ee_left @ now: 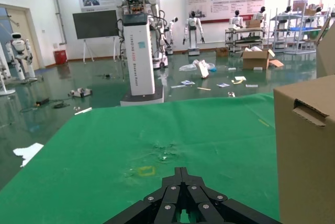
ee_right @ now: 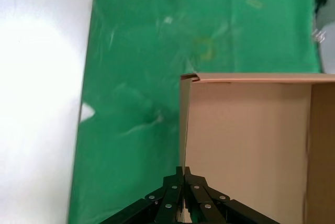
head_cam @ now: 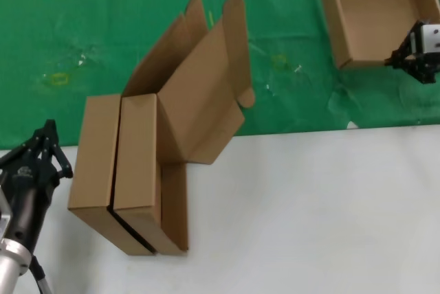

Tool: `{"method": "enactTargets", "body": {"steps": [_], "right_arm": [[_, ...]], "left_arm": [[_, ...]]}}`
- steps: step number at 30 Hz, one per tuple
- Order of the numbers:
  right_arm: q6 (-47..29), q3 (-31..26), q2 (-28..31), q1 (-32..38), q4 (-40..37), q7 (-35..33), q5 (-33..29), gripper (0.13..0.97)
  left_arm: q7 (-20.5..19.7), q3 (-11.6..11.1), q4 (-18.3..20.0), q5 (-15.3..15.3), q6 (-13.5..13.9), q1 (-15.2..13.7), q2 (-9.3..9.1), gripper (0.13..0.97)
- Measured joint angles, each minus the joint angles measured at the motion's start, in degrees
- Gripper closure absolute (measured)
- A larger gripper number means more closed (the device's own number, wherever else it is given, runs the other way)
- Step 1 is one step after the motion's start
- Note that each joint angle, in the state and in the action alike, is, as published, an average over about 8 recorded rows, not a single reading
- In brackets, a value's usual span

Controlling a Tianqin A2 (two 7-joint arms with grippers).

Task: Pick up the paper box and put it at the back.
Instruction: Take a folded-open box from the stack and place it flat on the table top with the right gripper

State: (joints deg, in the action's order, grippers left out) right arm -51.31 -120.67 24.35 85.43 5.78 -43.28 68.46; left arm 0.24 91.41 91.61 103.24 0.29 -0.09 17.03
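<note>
An open brown paper box (head_cam: 381, 19) rests on the green cloth at the back (head_cam: 103, 33), at the far right. My right gripper (head_cam: 405, 59) is shut on the box's thin side wall near a front corner. In the right wrist view that wall (ee_right: 184, 124) runs straight down between the closed fingertips of the right gripper (ee_right: 183, 171), with the box's bare inside (ee_right: 246, 145) beside it. My left gripper (head_cam: 48, 130) is shut on nothing at the lower left, over the white tabletop; the left wrist view shows the left gripper (ee_left: 181, 171) pointing across the cloth.
Two more cardboard boxes (head_cam: 134, 170) stand side by side on edge across the cloth's front border, their lids (head_cam: 199, 95) flung open toward the back. One of them (ee_left: 306, 150) stands close beside the left gripper. The white tabletop (head_cam: 309, 205) fills the front.
</note>
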Motion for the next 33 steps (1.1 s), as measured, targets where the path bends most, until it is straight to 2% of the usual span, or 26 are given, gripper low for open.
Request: {"method": "enactTargets", "body": {"steps": [7,12,33], "right_arm": [[1.0,-3.9,-2.4,1.7,-3.9,6.9,-3.0,0.946],[0.7,-5.0,-3.0,1.4,-4.3,9.3,-3.5,0.947],[3.5,-5.2,-4.0,0.3,-4.6,8.0,-2.4,0.944]], "left_arm": [[0.0,0.0,0.0,0.0,0.0,0.0,0.00,0.953],[0.0,0.0,0.0,0.0,0.0,0.0,0.00,0.953],[0.0,0.0,0.0,0.0,0.0,0.0,0.00,0.953]]}}
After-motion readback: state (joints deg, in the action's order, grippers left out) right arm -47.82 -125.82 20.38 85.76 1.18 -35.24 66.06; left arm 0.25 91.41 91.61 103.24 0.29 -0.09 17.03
